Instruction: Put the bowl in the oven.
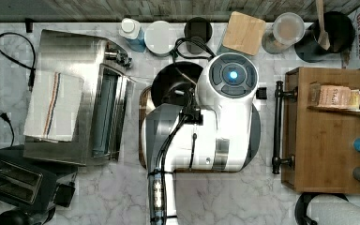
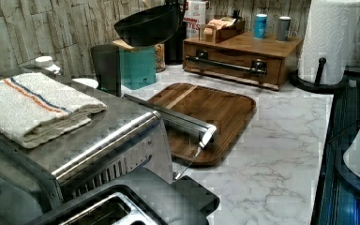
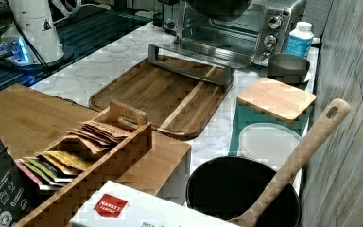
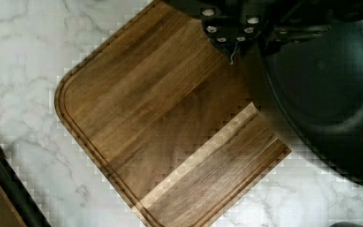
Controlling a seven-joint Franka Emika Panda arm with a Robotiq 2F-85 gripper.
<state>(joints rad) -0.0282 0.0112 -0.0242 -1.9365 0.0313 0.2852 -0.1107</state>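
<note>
The black bowl (image 2: pixel 147 23) hangs tilted in the air above the wooden board (image 2: pixel 206 112). My gripper (image 4: pixel 250 35) is shut on its rim, and in the wrist view the bowl (image 4: pixel 326 90) sits close beside the fingers. From above, the bowl (image 1: pixel 171 79) is partly hidden under my arm, just to the top view's right of the oven's door. The steel oven (image 1: pixel 70 51) stands at the top view's left with its glass door (image 1: pixel 108 112) dropped open. The right view shows the oven (image 3: pixel 264 19) at the back, with the bowl (image 3: pixel 217 7) high in front of its opening.
A folded towel (image 1: pixel 54 105) lies on the oven. A black toaster (image 1: pixel 14 180) stands beside it. A dark cup (image 2: pixel 105 65), teal canister (image 2: pixel 138 68), pot with wooden spoon (image 3: pixel 243 194), wooden drawer box (image 1: pixel 326 136) and paper towel roll (image 2: pixel 330 37) line the counter.
</note>
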